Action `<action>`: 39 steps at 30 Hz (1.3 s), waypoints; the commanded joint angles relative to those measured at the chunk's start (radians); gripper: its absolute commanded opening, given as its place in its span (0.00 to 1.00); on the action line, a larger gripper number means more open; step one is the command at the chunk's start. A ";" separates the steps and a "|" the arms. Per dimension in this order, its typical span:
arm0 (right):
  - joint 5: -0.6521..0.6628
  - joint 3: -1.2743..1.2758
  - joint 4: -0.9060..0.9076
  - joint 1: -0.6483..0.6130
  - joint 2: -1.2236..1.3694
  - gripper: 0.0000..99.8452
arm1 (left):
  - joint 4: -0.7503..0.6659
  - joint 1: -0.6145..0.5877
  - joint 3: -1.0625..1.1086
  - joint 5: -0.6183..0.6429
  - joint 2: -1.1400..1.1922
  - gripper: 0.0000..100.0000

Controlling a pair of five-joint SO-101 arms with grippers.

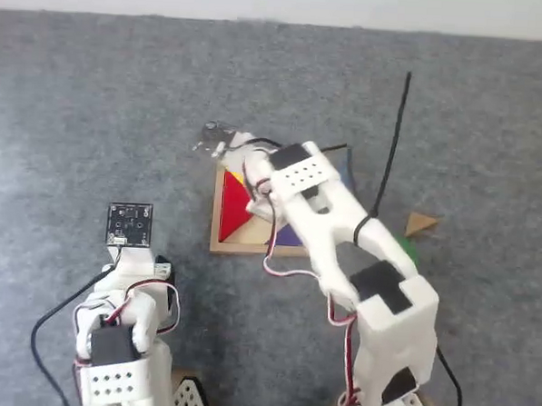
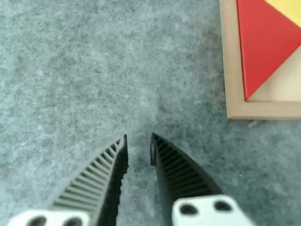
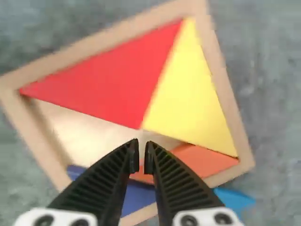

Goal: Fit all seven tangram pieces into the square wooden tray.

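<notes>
Surface [image 1: 94, 112]: grey felt, pale wall [image 1: 281, 3] behind. Square wooden tray [image 1: 237, 248]: mid-surface, red piece [image 3: 108, 80] and yellow piece [image 3: 188, 103] seated. Left gripper [image 2: 138, 139]: jaws narrowly parted, empty, over felt. Right gripper [image 3: 141, 146]: jaws almost together, empty, above tray.

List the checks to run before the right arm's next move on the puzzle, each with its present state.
1. Right gripper empty: ok, nothing held.
2. Red triangle and yellow triangle flat in the tray: ok.
3. Dark blue piece seated: ok, it lies inside the rim.
4. All seven pieces in: not ok, a tan triangle lies on the carpet.
5. Left gripper away from the tray: ok, over bare carpet.
</notes>
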 commanded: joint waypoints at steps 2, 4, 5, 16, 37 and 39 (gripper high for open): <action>0.003 -0.044 -0.008 0.036 0.028 0.05 | 0.003 0.003 -0.012 0.000 -0.018 0.08; 0.003 -0.048 -0.010 0.065 0.039 0.05 | 0.003 0.003 -0.012 0.000 -0.018 0.08; 0.003 -0.049 -0.012 0.079 0.041 0.05 | 0.003 0.003 -0.012 0.000 -0.018 0.08; 0.003 -0.044 -0.001 0.012 -0.124 0.05 | 0.003 0.003 -0.012 0.000 -0.018 0.08; -0.324 0.018 0.289 0.251 -0.429 0.05 | 0.003 0.003 -0.012 0.000 -0.018 0.08; -0.324 0.046 0.289 0.303 -0.438 0.05 | 0.003 0.003 -0.012 0.000 -0.018 0.08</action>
